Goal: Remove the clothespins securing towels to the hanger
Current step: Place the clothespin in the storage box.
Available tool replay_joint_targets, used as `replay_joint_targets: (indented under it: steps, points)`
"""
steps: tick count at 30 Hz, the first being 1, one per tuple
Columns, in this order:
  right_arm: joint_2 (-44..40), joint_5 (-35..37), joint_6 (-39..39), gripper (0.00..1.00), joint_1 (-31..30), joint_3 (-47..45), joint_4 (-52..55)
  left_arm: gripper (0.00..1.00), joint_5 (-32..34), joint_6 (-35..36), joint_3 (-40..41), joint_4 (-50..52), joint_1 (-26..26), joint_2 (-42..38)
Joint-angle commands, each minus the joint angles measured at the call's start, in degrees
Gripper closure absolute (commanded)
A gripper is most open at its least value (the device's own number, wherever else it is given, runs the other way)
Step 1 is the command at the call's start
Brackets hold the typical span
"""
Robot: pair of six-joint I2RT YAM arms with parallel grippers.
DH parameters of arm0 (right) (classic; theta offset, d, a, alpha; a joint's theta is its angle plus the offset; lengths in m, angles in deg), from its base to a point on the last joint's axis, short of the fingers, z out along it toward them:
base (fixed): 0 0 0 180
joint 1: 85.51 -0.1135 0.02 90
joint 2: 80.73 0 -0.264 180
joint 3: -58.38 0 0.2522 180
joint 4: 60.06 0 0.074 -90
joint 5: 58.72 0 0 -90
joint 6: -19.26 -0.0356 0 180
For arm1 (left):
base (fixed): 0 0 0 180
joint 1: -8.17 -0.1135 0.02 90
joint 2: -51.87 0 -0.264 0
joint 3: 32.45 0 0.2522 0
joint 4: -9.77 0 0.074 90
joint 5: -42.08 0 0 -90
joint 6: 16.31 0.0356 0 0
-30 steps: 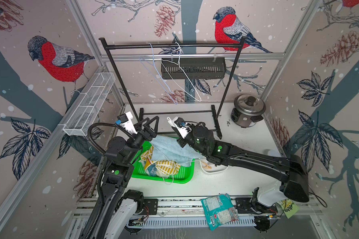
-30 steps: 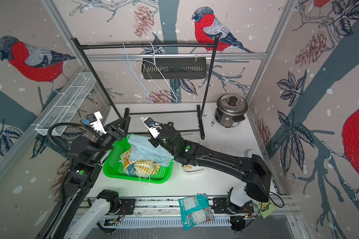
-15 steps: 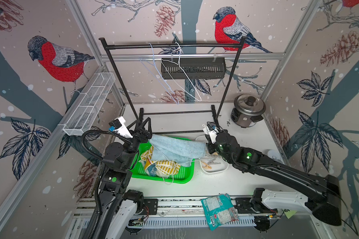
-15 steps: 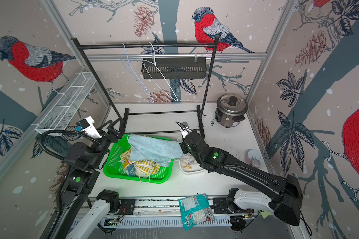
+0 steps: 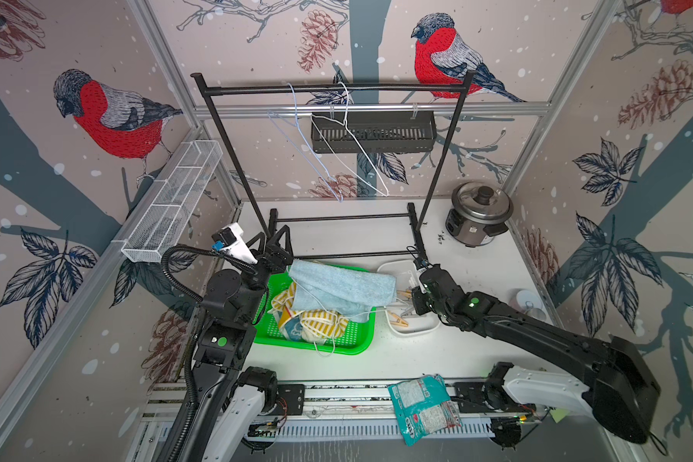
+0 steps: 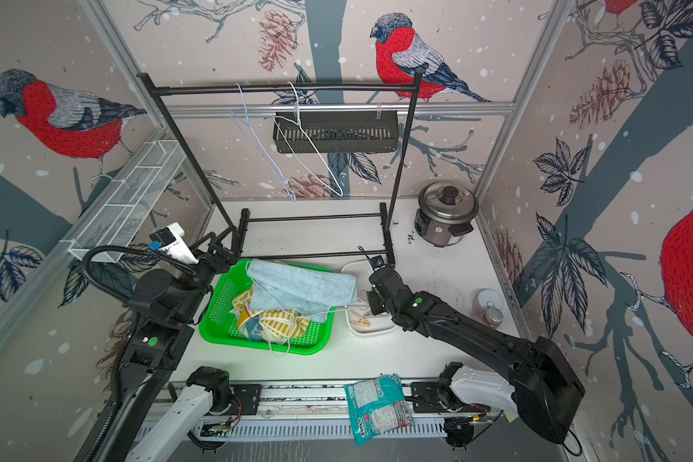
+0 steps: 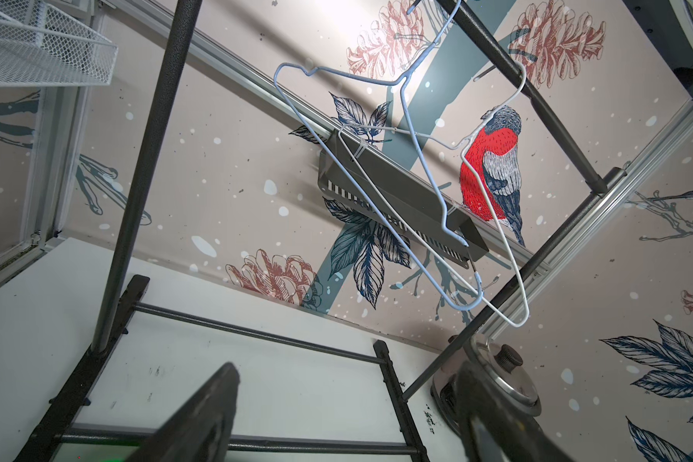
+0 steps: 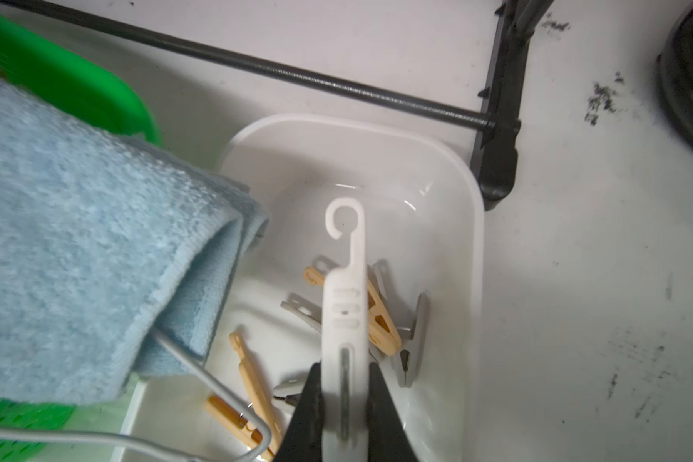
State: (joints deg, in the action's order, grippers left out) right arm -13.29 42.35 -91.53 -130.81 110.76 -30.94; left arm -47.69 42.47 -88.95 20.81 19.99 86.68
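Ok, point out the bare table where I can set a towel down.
Bare table lies between the white dish, the rice cooker and the right wall; also inside the rack base, and along the front, between the green basket and the rail. Crowded: the basket piled with towels, the dish holding clothespins.

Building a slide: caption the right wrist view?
Right tool holds a white pin over a bin of pins, beside a blue towel.

— What stands on the white tabletop (image 5: 417,354)?
— Mid-frame, a green basket (image 5: 269,324), with a white dish (image 5: 413,331) just beside it to the right. Behind them is the black rack's base (image 5: 345,218). A rice cooker (image 5: 479,214) is upper right, and a small jar (image 5: 529,306) is at the right edge.
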Motion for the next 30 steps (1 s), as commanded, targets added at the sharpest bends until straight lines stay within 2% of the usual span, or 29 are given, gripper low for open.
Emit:
replay_joint_targets:
  steps: [1,2,5,8,16,21,25,30]
  points:
    - [0.67,-2.61,-0.57,0.71,0.29,-0.79,-1.97,0.16,0.78,-0.20,-0.57,-1.28,0.05,0.25]
    - [0.54,-2.39,-0.56,0.63,0.44,-0.94,-2.15,0.16,0.74,-0.20,-0.63,-1.40,-0.01,0.34]
    - [-0.27,-1.77,-0.39,0.51,0.65,-0.75,-2.17,0.16,0.48,-0.22,-0.61,-1.41,0.05,0.74]
    - [-1.44,-0.89,0.20,0.47,0.94,0.12,-1.06,0.16,0.13,-0.22,-0.58,-1.36,-0.01,0.91]
    - [-4.96,1.15,3.41,0.45,1.00,3.88,1.17,0.14,0.63,-0.38,-0.80,0.05,0.00,0.92]
    - [-9.61,-3.39,11.97,0.45,-0.40,6.88,-2.31,0.08,1.96,-0.86,-1.25,1.78,-0.03,0.52]
    - [-12.80,-4.40,20.53,0.39,-7.05,7.03,-8.44,0.04,2.50,-1.19,-2.08,4.17,-0.30,1.04]
    - [-11.13,6.01,33.05,0.29,-22.21,4.91,-15.63,0.03,-0.72,-4.91,-1.71,6.10,-3.15,2.32]
